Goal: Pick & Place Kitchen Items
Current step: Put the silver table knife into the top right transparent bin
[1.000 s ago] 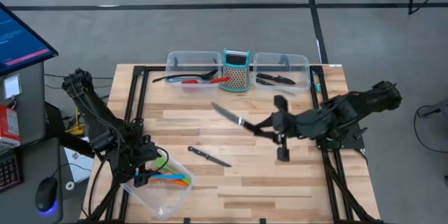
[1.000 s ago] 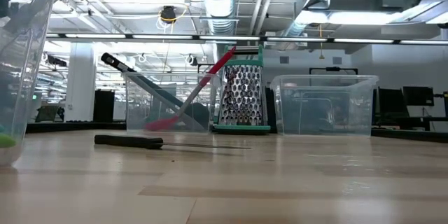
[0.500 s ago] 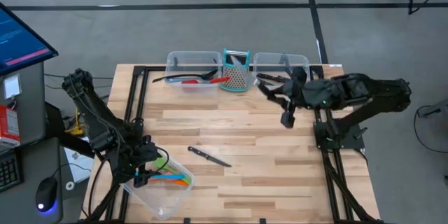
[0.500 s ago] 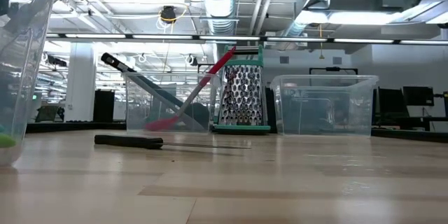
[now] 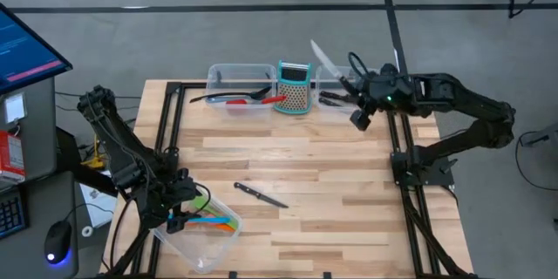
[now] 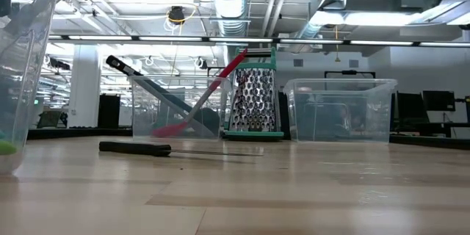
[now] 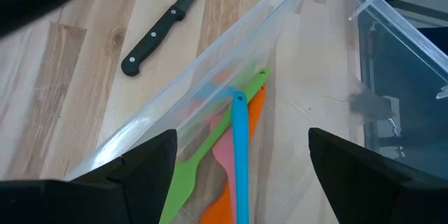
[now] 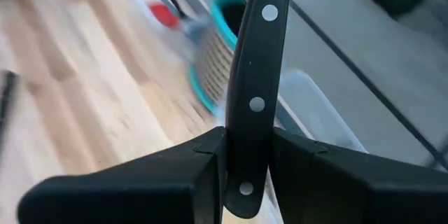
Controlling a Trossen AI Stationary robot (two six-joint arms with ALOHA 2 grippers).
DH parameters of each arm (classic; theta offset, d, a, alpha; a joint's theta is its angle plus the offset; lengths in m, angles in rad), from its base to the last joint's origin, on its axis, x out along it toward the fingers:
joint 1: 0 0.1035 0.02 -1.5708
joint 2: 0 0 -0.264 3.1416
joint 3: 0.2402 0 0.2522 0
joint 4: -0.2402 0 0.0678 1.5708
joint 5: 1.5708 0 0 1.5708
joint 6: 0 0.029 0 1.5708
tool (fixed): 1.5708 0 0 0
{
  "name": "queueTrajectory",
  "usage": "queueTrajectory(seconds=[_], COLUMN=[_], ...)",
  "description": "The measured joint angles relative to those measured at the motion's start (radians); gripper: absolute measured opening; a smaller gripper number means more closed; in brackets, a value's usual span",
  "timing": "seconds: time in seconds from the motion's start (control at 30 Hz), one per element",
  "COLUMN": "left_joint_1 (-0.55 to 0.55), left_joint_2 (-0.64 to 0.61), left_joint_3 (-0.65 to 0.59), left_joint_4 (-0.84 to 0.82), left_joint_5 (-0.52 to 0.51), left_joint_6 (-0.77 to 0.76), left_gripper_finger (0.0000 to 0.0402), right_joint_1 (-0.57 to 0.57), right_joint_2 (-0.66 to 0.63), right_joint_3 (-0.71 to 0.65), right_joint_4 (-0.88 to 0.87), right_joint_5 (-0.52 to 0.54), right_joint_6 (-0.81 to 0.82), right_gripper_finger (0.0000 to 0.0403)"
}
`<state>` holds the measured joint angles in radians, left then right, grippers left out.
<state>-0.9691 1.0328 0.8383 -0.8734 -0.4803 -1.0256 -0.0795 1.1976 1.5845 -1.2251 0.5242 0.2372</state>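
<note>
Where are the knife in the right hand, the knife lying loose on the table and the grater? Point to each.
knife in the right hand (image 8: 256, 77), right wrist view, on its black riveted handle.
knife lying loose on the table (image 5: 260, 195), high view, mid-length.
grater (image 5: 296, 96), high view, on its metal face.

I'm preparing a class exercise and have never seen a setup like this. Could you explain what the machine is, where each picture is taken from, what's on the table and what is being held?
Two dark robot arms work at a wooden table. One picture looks straight down, one looks level across the tabletop, and two come from cameras on the wrists. The right gripper, jaws shut on a black-handled knife, is above the right-hand clear tub. The left gripper is open at a near tub of coloured spatulas. Another knife lies loose on the table. A teal grater stands between the two far tubs.
</note>
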Motion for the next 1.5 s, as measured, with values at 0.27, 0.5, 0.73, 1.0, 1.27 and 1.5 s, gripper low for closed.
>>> queueTrajectory(seconds=[0.27,0.5,0.73,1.0,1.27,1.5], left_joint_1=[0.000,0.000,0.000,0.000,0.000,0.000], left_joint_2=[0.000,0.000,0.000,0.000,0.000,0.000], left_joint_3=[0.000,0.000,0.000,0.000,0.000,0.000], left_joint_4=[0.000,-0.001,0.001,0.002,0.002,0.006], left_joint_5=[-0.037,-0.048,-0.052,-0.052,-0.055,-0.059], left_joint_6=[0.001,0.001,0.000,0.000,0.000,-0.003], left_gripper_finger=[0.0305,0.0305,0.0305,0.0305,0.0305,0.0305], right_joint_1=[-0.170,-0.257,-0.369,-0.493,-0.574,-0.595], right_joint_2=[0.009,0.054,0.174,0.282,0.365,0.406], right_joint_3=[0.000,-0.005,-0.007,-0.007,-0.007,-0.007], right_joint_4=[-0.235,-0.345,-0.346,-0.346,-0.346,-0.346], right_joint_5=[-0.002,-0.018,-0.060,-0.108,-0.137,-0.161], right_joint_6=[0.061,-0.036,-0.228,-0.415,-0.508,-0.583], right_gripper_finger=[0.0065,0.0065,0.0065,0.0065,0.0065,0.0065])
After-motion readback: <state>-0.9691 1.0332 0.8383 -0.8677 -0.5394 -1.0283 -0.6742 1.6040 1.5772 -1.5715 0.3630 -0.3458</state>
